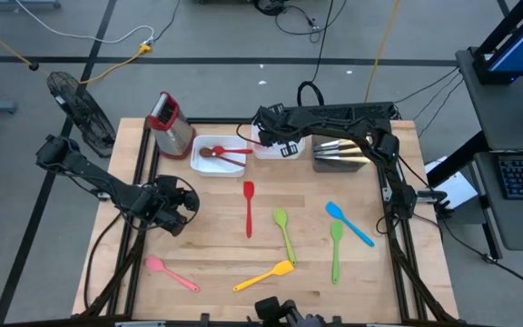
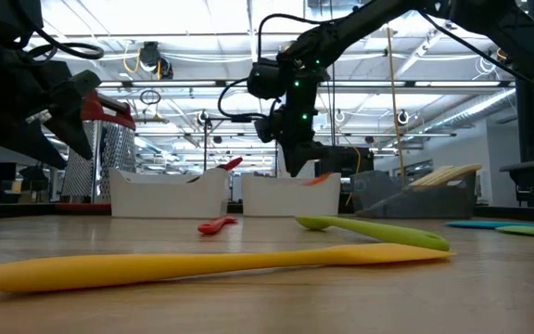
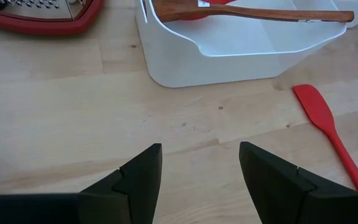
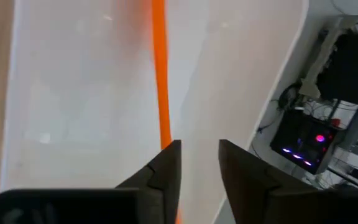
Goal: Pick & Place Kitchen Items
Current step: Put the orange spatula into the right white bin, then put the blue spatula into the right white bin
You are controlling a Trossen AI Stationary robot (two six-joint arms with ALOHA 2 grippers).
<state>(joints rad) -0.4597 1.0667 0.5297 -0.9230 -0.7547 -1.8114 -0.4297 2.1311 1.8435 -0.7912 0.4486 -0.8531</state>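
My right gripper [image 4: 199,152] hangs open over the middle white tray [image 1: 275,145], pointing steeply down into it. An orange utensil [image 4: 159,68] lies in that tray; its handle runs under one of my fingers, and white tray floor shows in the gap between them. An orange tip [image 2: 318,179] shows at the tray's rim. My left gripper [image 3: 201,162] stands open above bare table at the left [image 1: 166,207]. A red spatula [image 1: 248,207], green spatula [image 1: 284,234], green spoon [image 1: 336,247], blue spatula [image 1: 348,222], yellow spatula [image 1: 266,275] and pink spoon [image 1: 171,272] lie flat on the table. My right gripper: the orange utensil's handle [image 4: 164,134] passes behind one finger, which hides the spot. Whether the finger touches it, I cannot tell. Nothing sits between the two fingers.
The left white tray [image 1: 202,165] holds a brown spoon [image 3: 253,12] and a red spoon [image 1: 234,150]. A dark tray [image 1: 339,163] with pale-handled knives stands at the back right. A red-topped metal grater [image 1: 164,123] stands at the back left.
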